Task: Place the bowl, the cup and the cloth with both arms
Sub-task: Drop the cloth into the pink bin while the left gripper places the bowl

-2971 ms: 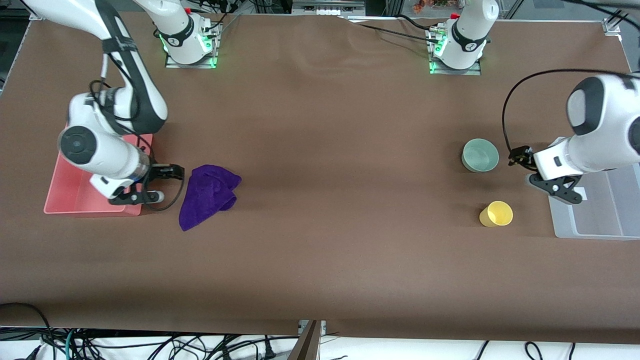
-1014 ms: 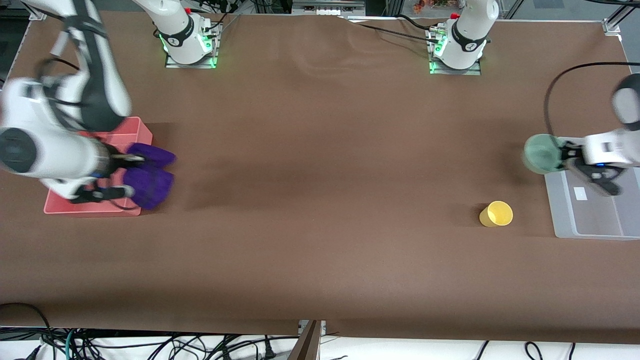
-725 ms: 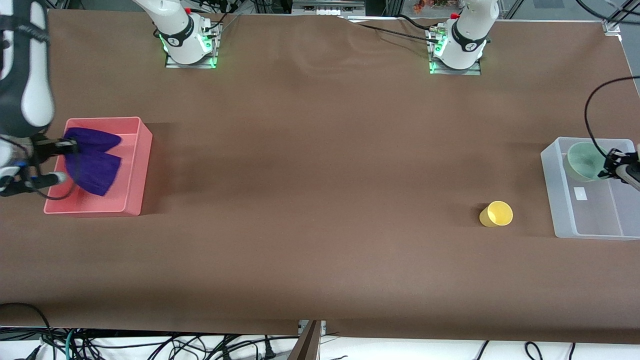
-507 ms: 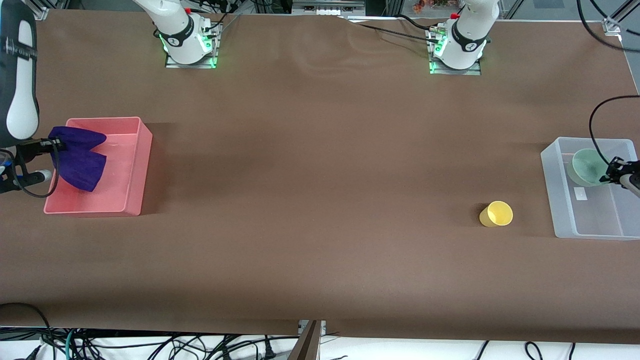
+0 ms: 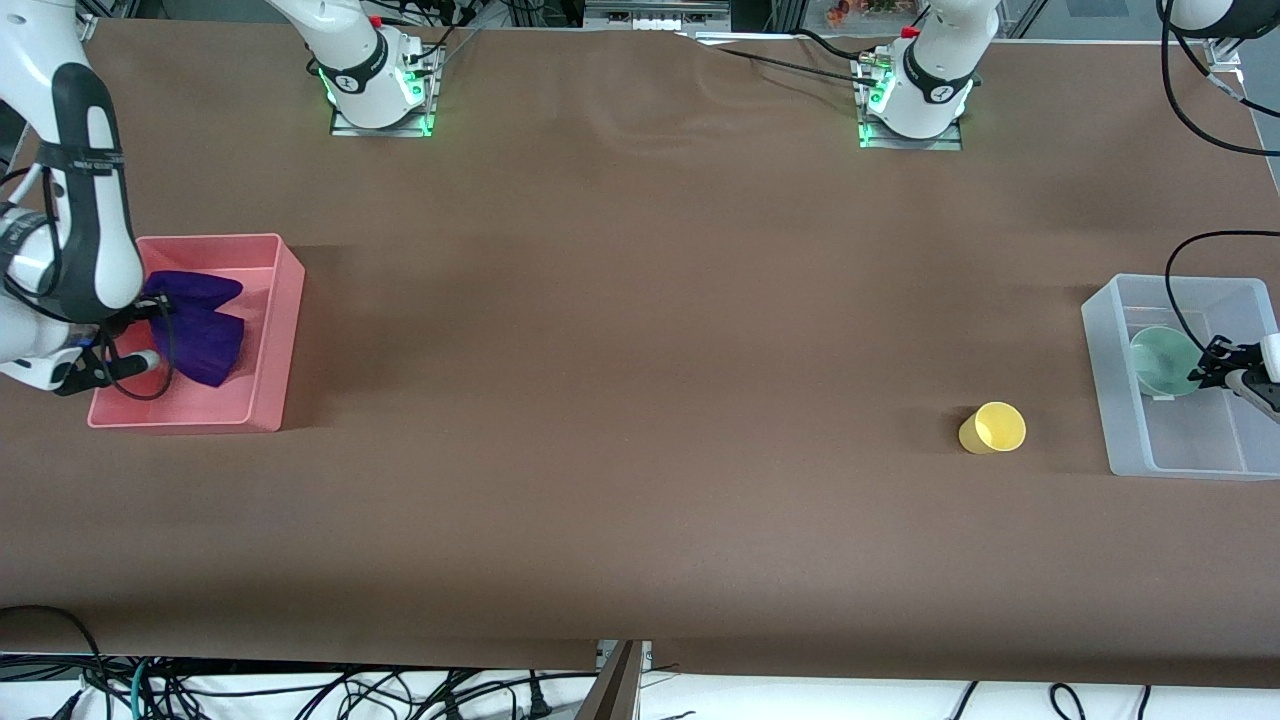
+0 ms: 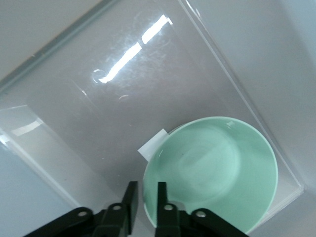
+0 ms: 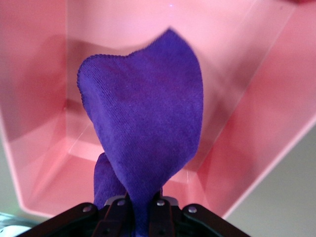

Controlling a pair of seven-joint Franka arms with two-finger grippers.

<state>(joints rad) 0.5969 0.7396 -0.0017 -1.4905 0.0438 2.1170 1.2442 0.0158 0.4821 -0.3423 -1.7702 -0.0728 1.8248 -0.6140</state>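
My right gripper is shut on the purple cloth and holds it inside the pink bin; in the right wrist view the cloth hangs from the gripper over the bin's floor. My left gripper is opening around the rim of the pale green bowl, low inside the clear bin. In the left wrist view the gripper has one finger inside the bowl and one outside. The yellow cup stands upright on the table beside the clear bin.
The pink bin stands at the right arm's end of the table, the clear bin at the left arm's end. A small white label lies on the clear bin's floor by the bowl. The brown table cover stretches between the bins.
The right gripper carried the cloth from the table into the pink bin and lowered it. The left gripper carried the bowl into the clear bin and lowered it. The cup has not moved.
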